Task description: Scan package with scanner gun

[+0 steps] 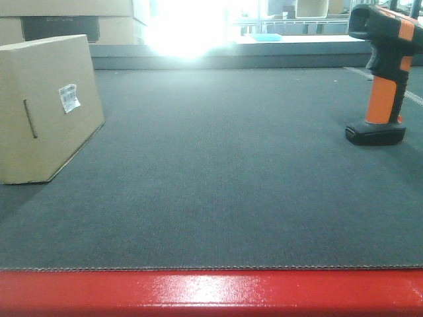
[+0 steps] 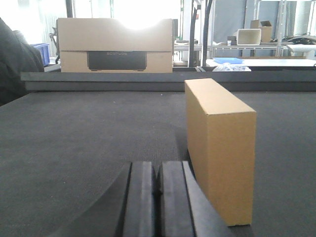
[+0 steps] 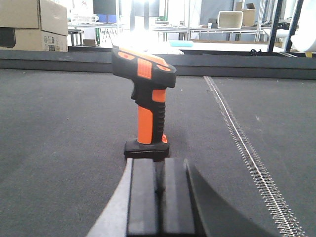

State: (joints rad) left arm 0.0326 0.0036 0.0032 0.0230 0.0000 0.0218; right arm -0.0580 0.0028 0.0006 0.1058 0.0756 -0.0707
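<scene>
The package point(image 1: 46, 109), a tan cardboard box with a white barcode label and a dark slot, stands at the left of the dark mat. In the left wrist view its plain narrow end point(image 2: 222, 143) rises just right of my left gripper point(image 2: 158, 170), which is shut and empty. The scanner gun point(image 1: 384, 72) stands upright on its black foot at the right, orange handle, black head. In the right wrist view the scanner gun point(image 3: 147, 106) stands directly ahead of my right gripper point(image 3: 159, 165), shut with nothing held, tips close to the foot.
A pale carton with a dark panel point(image 2: 116, 45) sits beyond the mat's raised back edge point(image 2: 148, 81). It shows far left. A stitched seam point(image 3: 242, 143) runs along the mat to the right. A red edge point(image 1: 211, 290) borders the near side.
</scene>
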